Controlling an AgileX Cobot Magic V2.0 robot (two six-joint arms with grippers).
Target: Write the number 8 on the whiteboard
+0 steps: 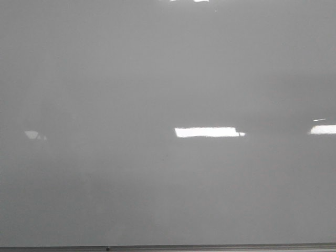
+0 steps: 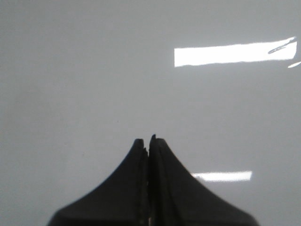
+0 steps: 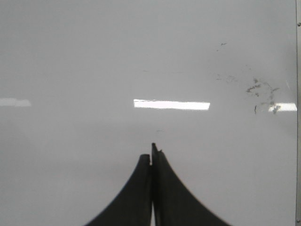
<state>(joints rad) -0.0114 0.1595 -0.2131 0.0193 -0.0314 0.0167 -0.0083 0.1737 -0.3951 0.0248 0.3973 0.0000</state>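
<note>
We find no number 8 anywhere yet: the large glossy pale grey whiteboard (image 1: 105,79) fills the front view blank, carrying only bright rectangular light reflections (image 1: 208,132) and a thin grey bottom edge (image 1: 210,247), so we judge the writing has not begun. In the left wrist view the left gripper (image 2: 149,141), with dark curved fingers, has its jaws pressed together, and we see no marker between them. The right gripper (image 3: 153,149) looks the same, jaws closed tip to tip with nothing visibly held, facing the board. Neither arm shows in the front view. The main risk, as we judge it, is that no pen appears in any picture: if a gripper moves to the board as it stands, bare fingertips would meet the surface and leave no line, or scrape it. We cannot tell how close either gripper is to the board. In the right wrist view faint dark smudges (image 3: 261,89) sit near the board's grey side frame (image 3: 298,113); a figure drawn over them would read poorly. The glare patches could also hide thin strokes from the cameras. Nothing else stands in the way.
</note>
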